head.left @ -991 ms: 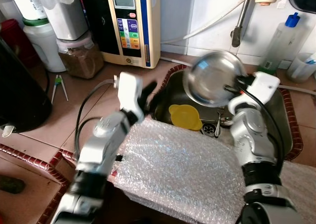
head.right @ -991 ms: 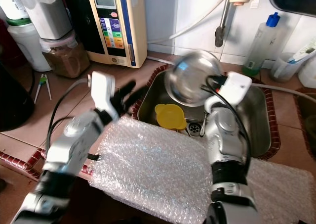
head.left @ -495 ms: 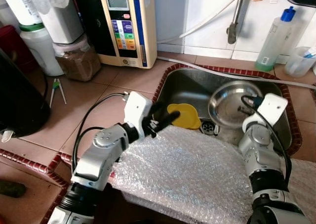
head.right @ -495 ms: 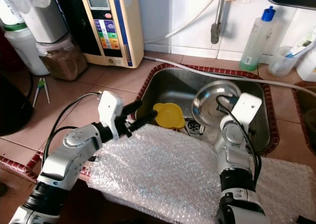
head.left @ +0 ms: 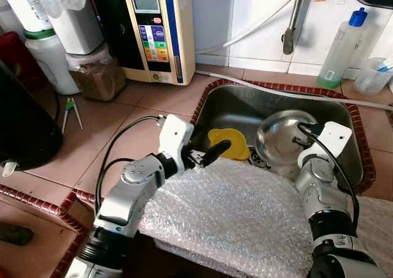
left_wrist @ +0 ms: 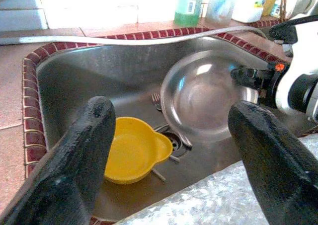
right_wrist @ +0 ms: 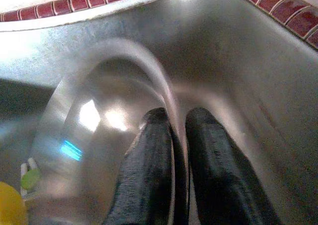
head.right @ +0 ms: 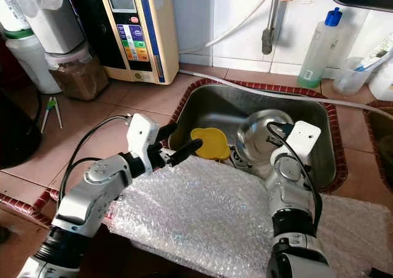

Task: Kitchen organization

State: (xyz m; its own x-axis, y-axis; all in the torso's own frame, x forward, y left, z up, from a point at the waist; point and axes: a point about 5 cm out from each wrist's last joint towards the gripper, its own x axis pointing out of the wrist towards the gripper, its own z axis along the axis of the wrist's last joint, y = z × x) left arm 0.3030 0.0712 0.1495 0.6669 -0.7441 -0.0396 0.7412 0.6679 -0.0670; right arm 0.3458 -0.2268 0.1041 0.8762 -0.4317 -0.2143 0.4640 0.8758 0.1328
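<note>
A water purifier [head.left: 156,29] stands against the wall beside jars [head.left: 98,69]; the left gripper [head.left: 206,155], jaws spread and empty, hovers at the sink's [head.left: 353,161] near-left rim over bubble wrap [head.left: 233,223]; a yellow bowl [head.left: 228,144] lies beyond it; the right gripper [right_wrist: 171,150] pinches the tilted steel bowl's [head.left: 284,137] rim inside the sink.

Sink [head.left: 236,109]: brushed stainless steel, dull sheen. Steel bowl [head.left: 279,137]: polished metal, mirror-glossy, smooth. Yellow bowl [head.left: 230,144]: matt plastic. Bubble wrap [head.left: 239,220]: clear plastic, bumpy, shimmering. Bench [head.left: 123,115]: terracotta tiles, smooth low gloss, with darker red glazed edge tiles. Wall [head.left: 258,14]: glossy white tile. Left gripper [left_wrist: 169,150] fingers [left_wrist: 82,150]: black, rough matt rubbery texture. Arms: silver, satin finish.
</note>
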